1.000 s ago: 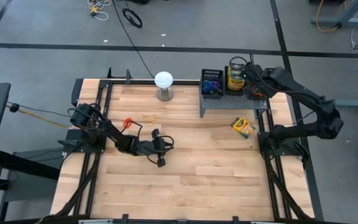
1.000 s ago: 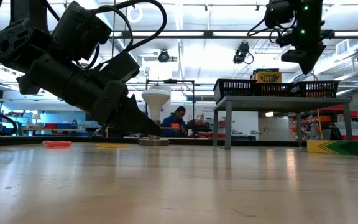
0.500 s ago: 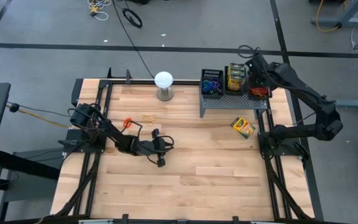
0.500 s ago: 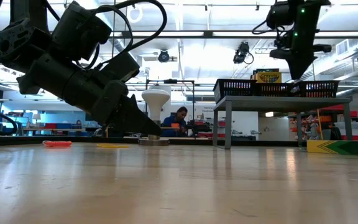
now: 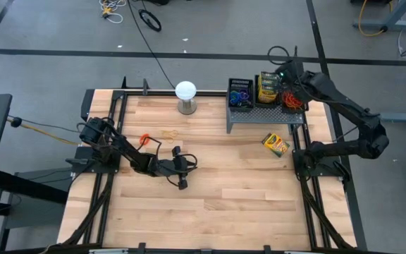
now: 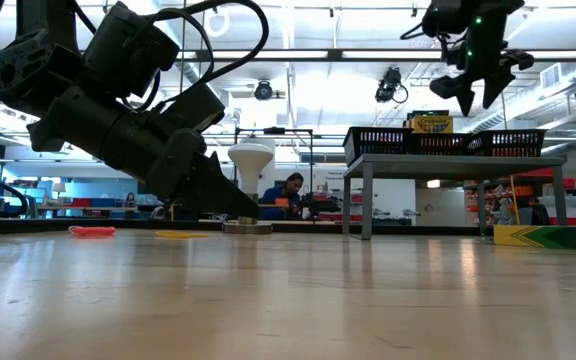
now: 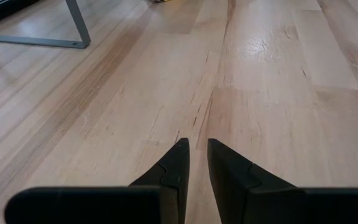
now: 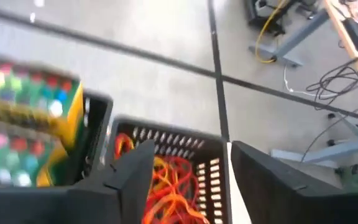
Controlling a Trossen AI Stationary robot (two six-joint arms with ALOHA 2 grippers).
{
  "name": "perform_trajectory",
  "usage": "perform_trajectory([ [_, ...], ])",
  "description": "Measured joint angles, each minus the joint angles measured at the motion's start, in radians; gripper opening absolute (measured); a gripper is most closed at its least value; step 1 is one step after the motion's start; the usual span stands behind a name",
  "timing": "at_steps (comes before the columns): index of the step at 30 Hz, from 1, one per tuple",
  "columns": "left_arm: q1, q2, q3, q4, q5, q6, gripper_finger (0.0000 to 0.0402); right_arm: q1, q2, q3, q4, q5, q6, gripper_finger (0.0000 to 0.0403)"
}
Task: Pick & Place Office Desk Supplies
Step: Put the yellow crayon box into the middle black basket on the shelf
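On the grey riser (image 5: 265, 115) at the far right stand three black mesh bins: one with purple and blue rubber bands (image 5: 240, 93), one with crayon boxes (image 5: 267, 88), and one with red and orange bands (image 5: 294, 103). My right gripper (image 8: 194, 168) hangs open above the red and orange bands (image 8: 166, 180), touching nothing. Another crayon box (image 5: 276, 144) lies flat on the table in front of the riser. An orange band (image 5: 145, 139) lies at the left. My left gripper (image 7: 197, 149) rests low over bare wood, with a narrow gap between its fingers and nothing in it.
A white globe on a short stand (image 5: 185, 95) sits at the far edge, left of the riser. The left arm (image 5: 129, 156) lies low across the table's left part. Bare wood fills the middle and near side of the table.
My right gripper has risen a little over the right-hand bin, shifted toward the table's far edge, rolled about its own line, and opened its fingers wide.
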Motion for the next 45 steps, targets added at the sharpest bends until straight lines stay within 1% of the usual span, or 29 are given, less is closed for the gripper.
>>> perform_trajectory([
  [2, 0.000, 0.000, 0.000, 0.000, 0.000, 0.000, 0.0063, 0.004, 0.000, 0.000, 0.024, 0.024, 0.050, 0.0231],
  [7, 0.000, 0.000, 0.000, 0.000, 0.000, 0.000, 0.0063, 0.001, 0.000, 0.000, 0.065, 0.021, 0.157, 0.0244],
  [10, 0.000, 0.000, 0.000, 0.000, 0.000, -0.004, 0.0063, 0.001, 0.000, 0.000, 0.073, 0.030, 0.135, 0.0242],
  [12, 0.000, 0.000, 0.000, -0.001, 0.002, -0.008, 0.0063, 0.007, -0.003, 0.000, 0.061, 0.003, 0.069, 0.0232],
  [13, 0.000, 0.000, 0.000, -0.001, 0.011, -0.009, 0.0063, 0.013, -0.008, 0.000, 0.044, -0.035, 0.030, 0.0222],
  [16, 0.000, 0.000, 0.000, 0.000, 0.038, -0.008, 0.0063, 0.063, -0.035, 0.001, -0.065, -0.156, -0.059, 0.0169],
  [18, 0.000, 0.000, 0.000, -0.001, 0.042, -0.009, 0.0063, 0.139, -0.064, -0.005, -0.162, -0.185, -0.076, 0.0116],
  [21, 0.000, 0.000, 0.000, 0.000, 0.042, -0.016, 0.0063, 0.286, -0.130, -0.033, -0.254, -0.181, -0.041, 0.0029],
  [22, 0.000, 0.000, 0.000, 0.000, 0.042, -0.018, 0.0063, 0.339, -0.154, -0.040, -0.271, -0.180, -0.017, 0.0015],
  [26, 0.000, 0.000, 0.000, 0.000, 0.042, -0.019, 0.0063, 0.586, -0.249, -0.106, -0.278, -0.172, 0.124, 0.0015],
  [29, 0.000, 0.000, 0.000, 0.000, 0.042, -0.020, 0.0063, 0.764, -0.272, -0.210, -0.257, -0.153, 0.259, 0.0005],
  [32, 0.000, 0.000, 0.000, 0.000, 0.042, -0.020, 0.0063, 0.887, -0.243, -0.334, -0.187, -0.151, 0.367, 0.0008],
  [35, 0.000, 0.000, 0.000, 0.001, 0.042, -0.021, 0.0063, 0.957, -0.176, -0.427, -0.123, -0.151, 0.436, 0.0005],
  [40, 0.000, 0.000, 0.000, 0.000, 0.042, -0.023, 0.0063, 0.972, -0.025, -0.491, -0.121, -0.111, 0.543, 0.0005],
  [45, 0.000, 0.000, 0.000, 0.000, 0.042, -0.023, 0.0063, 0.950, 0.108, -0.509, -0.113, -0.104, 0.565, 0.0006],
])
